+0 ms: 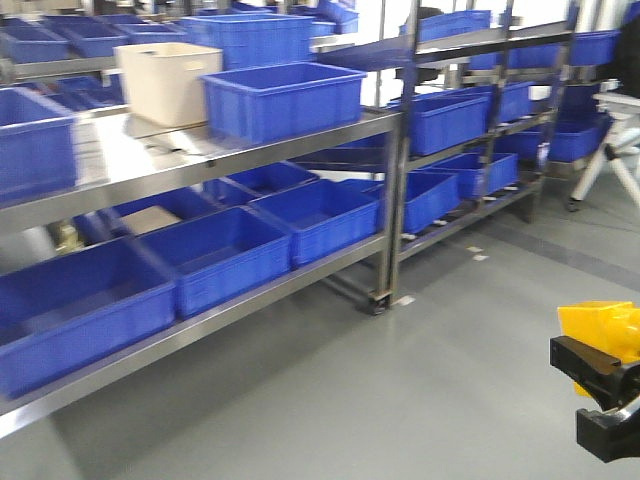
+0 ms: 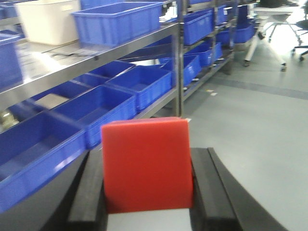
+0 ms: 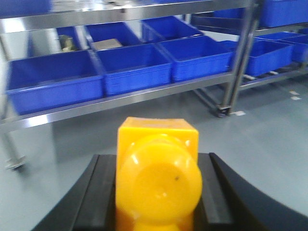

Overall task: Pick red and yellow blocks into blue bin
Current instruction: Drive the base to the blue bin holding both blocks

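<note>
My left gripper [image 2: 149, 155] is shut on the plain red cube [image 2: 147, 166], which sits squarely between the black fingers [image 2: 89, 187]. My right gripper [image 3: 158, 160] is shut on the yellow studded brick [image 3: 159, 180], with a stud facing the camera. In the front view the brick [image 1: 600, 325] and right gripper [image 1: 600, 398] show at the bottom right, above the floor. The blue bin [image 1: 282, 98] stands on the upper steel shelf, far from both grippers. It also shows in the left wrist view [image 2: 118, 21]. The left gripper is out of the front view.
A cream tub [image 1: 165, 80] and a ribbed blue crate [image 1: 250, 35] stand beside the bin. Several blue tubs [image 1: 215, 255] fill the lower shelf. A rack post on a caster [image 1: 382, 295] stands on the grey floor [image 1: 330, 400]. White furniture legs [image 1: 612, 165] are at the right.
</note>
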Tool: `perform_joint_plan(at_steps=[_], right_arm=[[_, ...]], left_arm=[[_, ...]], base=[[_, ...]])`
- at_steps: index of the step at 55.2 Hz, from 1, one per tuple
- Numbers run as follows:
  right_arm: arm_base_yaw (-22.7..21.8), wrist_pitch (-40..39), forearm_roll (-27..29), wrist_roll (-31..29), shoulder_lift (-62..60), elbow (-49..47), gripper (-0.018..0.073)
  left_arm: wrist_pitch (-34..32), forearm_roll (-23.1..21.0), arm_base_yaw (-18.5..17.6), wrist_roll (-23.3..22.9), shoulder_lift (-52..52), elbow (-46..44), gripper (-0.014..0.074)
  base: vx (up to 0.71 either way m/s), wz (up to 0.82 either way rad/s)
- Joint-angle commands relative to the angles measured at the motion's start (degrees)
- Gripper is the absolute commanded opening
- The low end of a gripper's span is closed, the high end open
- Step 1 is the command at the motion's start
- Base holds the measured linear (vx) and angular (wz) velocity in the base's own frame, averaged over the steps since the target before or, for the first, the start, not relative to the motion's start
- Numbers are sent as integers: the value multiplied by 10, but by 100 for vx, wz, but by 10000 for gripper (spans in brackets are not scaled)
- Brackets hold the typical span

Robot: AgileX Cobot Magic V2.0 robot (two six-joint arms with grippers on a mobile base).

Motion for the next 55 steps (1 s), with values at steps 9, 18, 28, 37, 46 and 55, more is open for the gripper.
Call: perform_joint_plan(at_steps=[9, 18, 28, 37, 46, 55], right_arm=[[-1, -38, 5, -2, -2, -17, -10], [-1, -37, 5, -2, -2, -17, -10], [-1, -37, 5, -2, -2, -17, -10], [-1, -36, 5, -2, -2, -17, -10], [-1, -36, 5, -2, -2, -17, -10], [-1, -35, 5, -2, -2, -17, -10]], left_arm=[[-48, -9, -3, -4, 1, -16, 2], [-48, -9, -3, -4, 1, -16, 2], [-48, -9, -3, -4, 1, -16, 2], [-48, -9, -3, -4, 0, -16, 2], [-48, -9, -3, -4, 1, -16, 2], [-49, -9, -3, -4, 1, -16, 2]], base=[[53, -39], [53, -50], [55, -57], [57, -58], [56, -52], [57, -40]])
